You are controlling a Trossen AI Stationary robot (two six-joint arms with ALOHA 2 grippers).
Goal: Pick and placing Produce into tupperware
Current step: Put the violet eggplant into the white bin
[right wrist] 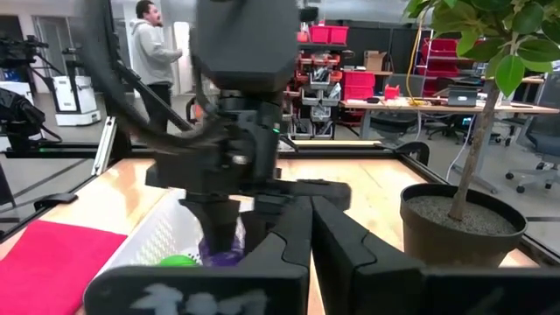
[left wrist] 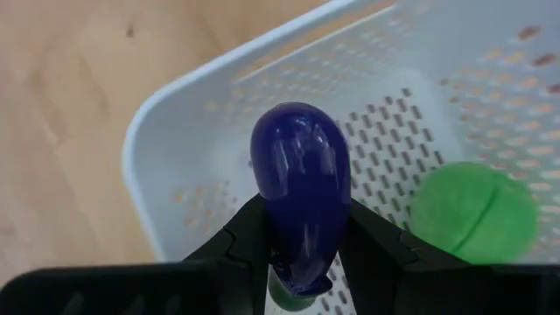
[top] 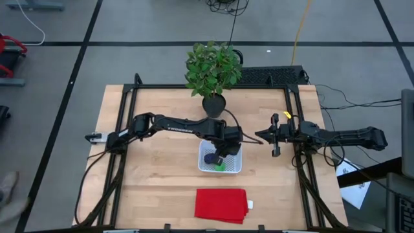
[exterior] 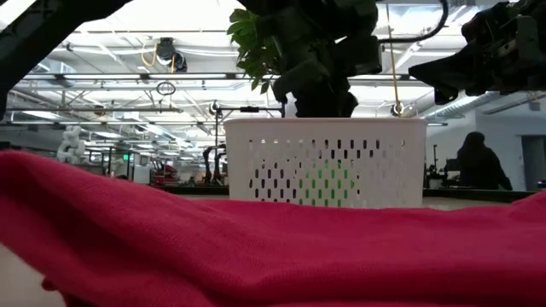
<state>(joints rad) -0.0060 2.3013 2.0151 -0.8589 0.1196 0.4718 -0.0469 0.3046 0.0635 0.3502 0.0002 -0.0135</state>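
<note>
The eggplant (left wrist: pixel 300 192), a dark purple toy, hangs above the white basket (left wrist: pixel 188 140), clamped between the left gripper (left wrist: pixel 302 249) fingers (left wrist: pixel 249 241). The green ball (left wrist: pixel 473 213) already lies inside. Released from this height, the smooth eggplant could bounce or roll against the ball, and a low wrist could nudge the light basket. The right gripper (top: pixel 261 137) waits beside the basket, fingers closed on nothing. The wooden worktop (top: pixel 155 181) also carries a red cloth (top: pixel 221 204) and a potted plant (top: pixel 212 68); a person (right wrist: pixel 156 48) stands in the workshop behind.
</note>
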